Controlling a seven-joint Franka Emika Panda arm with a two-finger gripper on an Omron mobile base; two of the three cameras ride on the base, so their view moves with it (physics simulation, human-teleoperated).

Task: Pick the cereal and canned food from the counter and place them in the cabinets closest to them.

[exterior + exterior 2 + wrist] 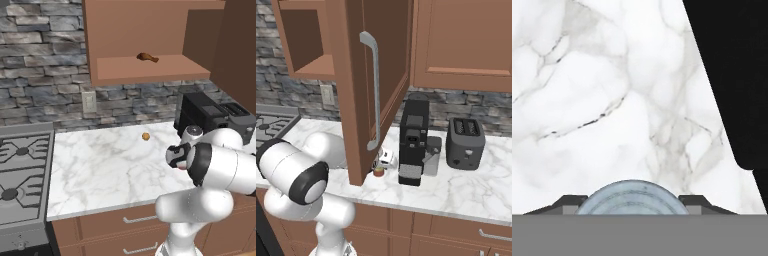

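Note:
My gripper (632,201) holds the canned food (632,196). Its round grey lid fills the gap between the two dark fingertips (562,204), which press against its sides. In the right base view the gripper (384,161) shows low behind the open cabinet door (373,85). The can's reddish body (378,173) hangs under it, just over the white marble counter (466,187). The left base view has the gripper (176,159) at the counter's right part (105,165). The cabinet (150,70) stands open above it. The cereal is out of view.
A black coffee machine (414,142) stands right beside the gripper, with a dark toaster (465,142) further right. A brown food item (147,57) lies on the cabinet shelf. A small orange thing (145,136) sits on the counter. The stovetop (22,170) is at the left.

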